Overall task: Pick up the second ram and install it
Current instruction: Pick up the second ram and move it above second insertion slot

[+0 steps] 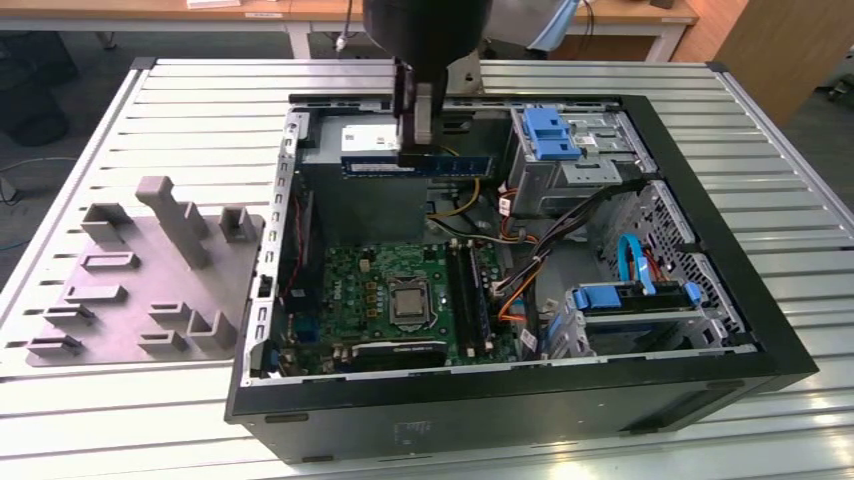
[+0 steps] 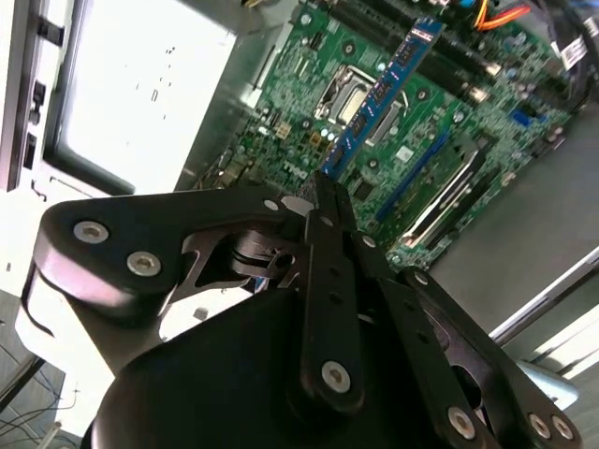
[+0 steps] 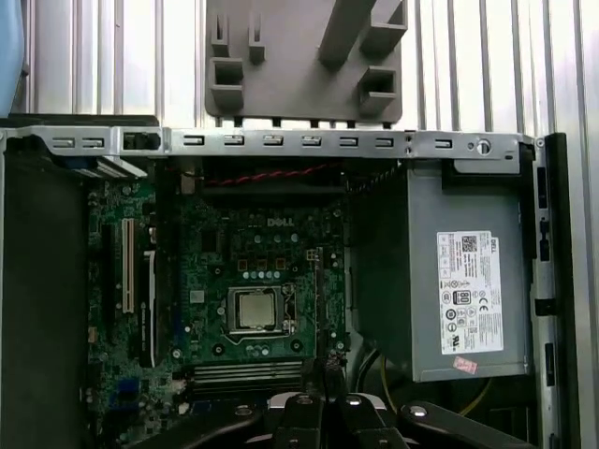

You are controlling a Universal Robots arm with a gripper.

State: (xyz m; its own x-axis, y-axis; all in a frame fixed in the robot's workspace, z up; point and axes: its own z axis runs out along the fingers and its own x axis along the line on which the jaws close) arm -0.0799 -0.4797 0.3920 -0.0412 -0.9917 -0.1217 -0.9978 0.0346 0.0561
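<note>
**Item: the second ram [image 1: 454,164], in transit.**

**Step in hand.** You are looking at the carry stage. The pick-up appears done and the install is not yet made. The gripper [image 1: 418,150] is hanging over the open computer case [image 1: 534,410]. Its fingers are drawn narrow and are pinching the stick by its upper edge, near mid-length as the exterior view shows it.

**Location.** The stick is riding in the air, clear of everything. In the exterior view it is sitting over the far part of the case, well apart from the motherboard [image 1: 360,290] below. The grey fixture block [image 1: 147,280] is lying outside the case on the slatted table [image 1: 134,430], towards the exterior view's left.

**Appearance.** In the second wrist view you are seeing the second ram [image 2: 384,89] as a thin, long blue board with small dark chips in a row. It is running straight out from the gripper [image 2: 323,182] and is hanging on edge, with its long side level.

**What seating is calling for (judgement).**
- The black memory slots [image 1: 463,285] are lying beside the processor socket.
- In the exterior view the stick appears to be lying crosswise to them.
- You are likely needing it turned into line with a free slot, centred over that slot, and pressed down evenly.
- I cannot tell from these views which slot is free.
</note>
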